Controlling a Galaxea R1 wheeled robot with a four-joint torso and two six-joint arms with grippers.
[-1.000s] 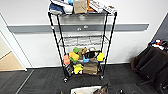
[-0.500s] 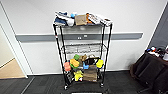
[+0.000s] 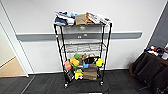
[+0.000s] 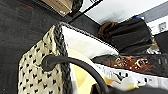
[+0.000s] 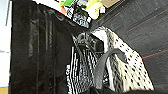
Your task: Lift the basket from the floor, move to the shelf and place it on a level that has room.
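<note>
Two wrist views – basket (image 4: 40, 72) close beside each; gripper states unclear.

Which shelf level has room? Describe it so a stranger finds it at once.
Find the black wire rack against the white wall. The level is second from the top, a bare grey wire grid. Boxes and cloth crowd the tier above; colourful toys fill the one below.

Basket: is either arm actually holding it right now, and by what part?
Cannot be told for sure. The basket hangs close under both wrist cameras, above the carpet, with a dark handle loop running toward each wrist, but no jaws show.
</note>
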